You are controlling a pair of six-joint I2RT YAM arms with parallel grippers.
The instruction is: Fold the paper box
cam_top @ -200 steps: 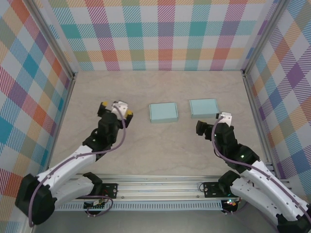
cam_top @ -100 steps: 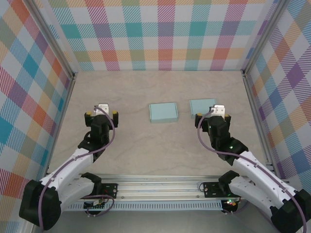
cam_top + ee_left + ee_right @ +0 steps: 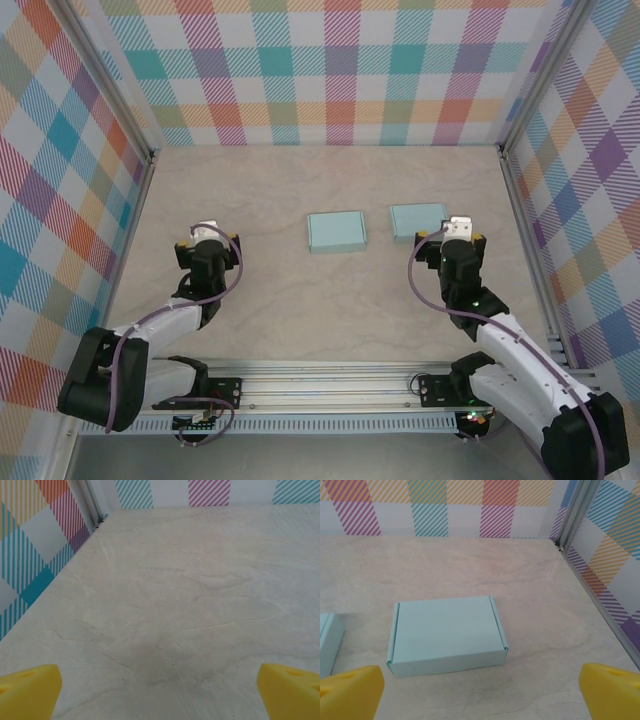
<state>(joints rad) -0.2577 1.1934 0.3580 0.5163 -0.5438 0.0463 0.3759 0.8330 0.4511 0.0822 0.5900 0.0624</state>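
holding: nothing. my left hand point(image 3: 207, 238) and my right hand point(image 3: 459, 236) are both spread as wide as they go, with only air between the fingers.
left hand: low over the left part of the surface point(image 3: 300, 300), well apart from both boxes. in my left wrist view its yellow fingertips point(image 3: 27, 695) sit in the bottom corners, with bare marbled surface between them and ahead.
right hand: over the right part of the surface, at the near right corner of the right box point(image 3: 415, 220). in my right wrist view the yellow fingertips point(image 3: 350, 692) frame the bottom corners; the box lies ahead and a little to the left, not between them and not touched.
right box: pale blue paper, closed with its lid flat, lying flat on the surface toward the far right. seams of tucked flaps run along its two short edges.
middle box point(image 3: 336, 231): pale blue paper of the same look, also closed and lying flat, near the middle of the surface. it is beside the right box with a clear gap between them; one end of it shows at the left edge of my right wrist view.
surroundings: chequered walls point(image 3: 340, 70) stand on three sides, and a metal rail point(image 3: 330, 390) runs along the near edge by my arm bases.
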